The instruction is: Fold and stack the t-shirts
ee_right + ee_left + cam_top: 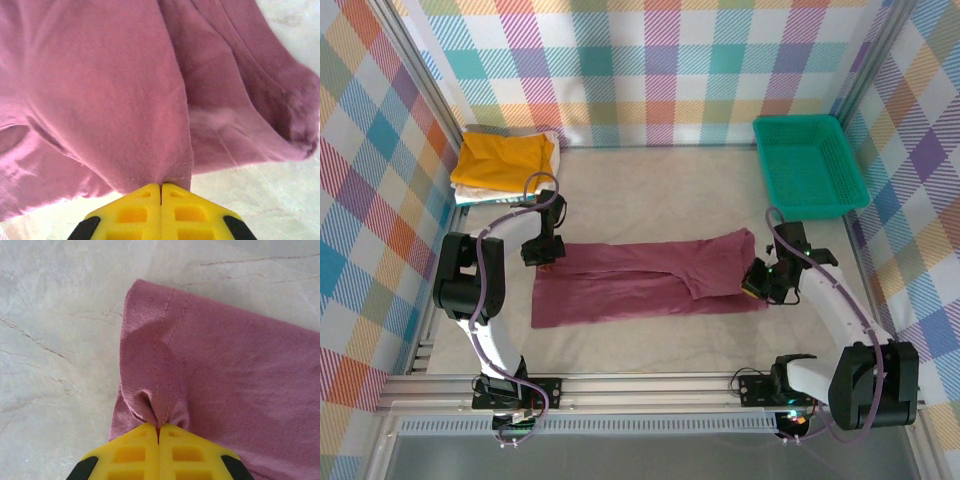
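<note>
Table (650,190): maroon t-shirt (620,285) lies flat mid-table, long axis L–R, one end by each arm. Folded yellow/white stack (505,160) sits beyond its L end. L fingers (150,437) pinched shut on its far L hem corner. R fingers (152,196) pinched shut on its R-end hem. Next fold prob. end-to-end.

Top external: high at near edge, looking down toward far side. Wrist cams: close-up on maroon t-shirt (630,285) left/right ends, shared with top.
</note>
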